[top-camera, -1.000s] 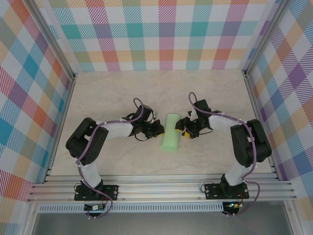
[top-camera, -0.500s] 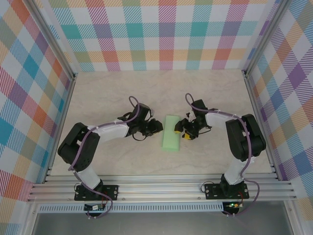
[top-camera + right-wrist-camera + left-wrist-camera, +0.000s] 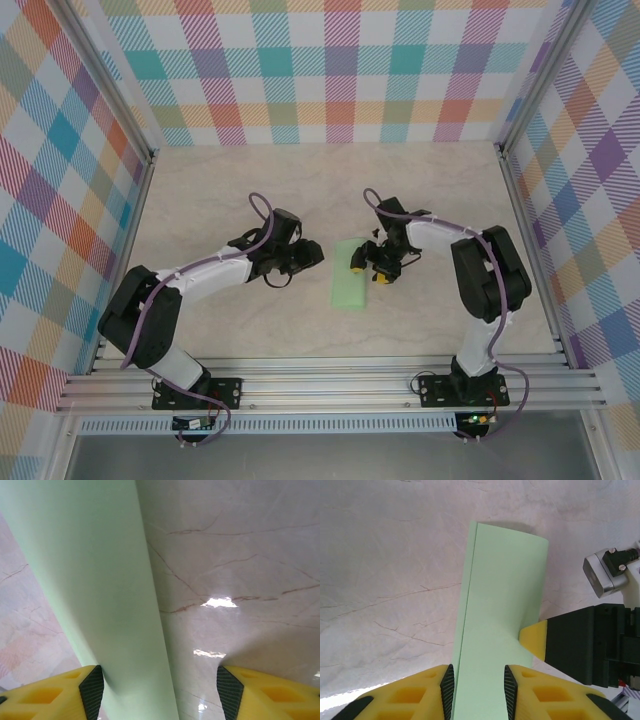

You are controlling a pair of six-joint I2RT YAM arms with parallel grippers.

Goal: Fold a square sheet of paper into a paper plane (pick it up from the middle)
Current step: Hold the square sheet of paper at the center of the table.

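Nearest, the left gripper is seen part-open. The square sheet of paper — folded to a strip on the table — shows between its pads, apparently unpinched. Beyond, the right gripper is spread wide at the strip's other edge. The halving fold is judged done, so a regrasp at one end is called for. Two offset layer edges are made out in the left wrist view — from above, one plain strip is seen.

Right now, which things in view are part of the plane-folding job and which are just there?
In the job: square sheet of paper, folded double, lying flat; left gripper, open, at its left side; right gripper, open, at its right side.
Just surroundings: table; plaid walls; aluminium frame.
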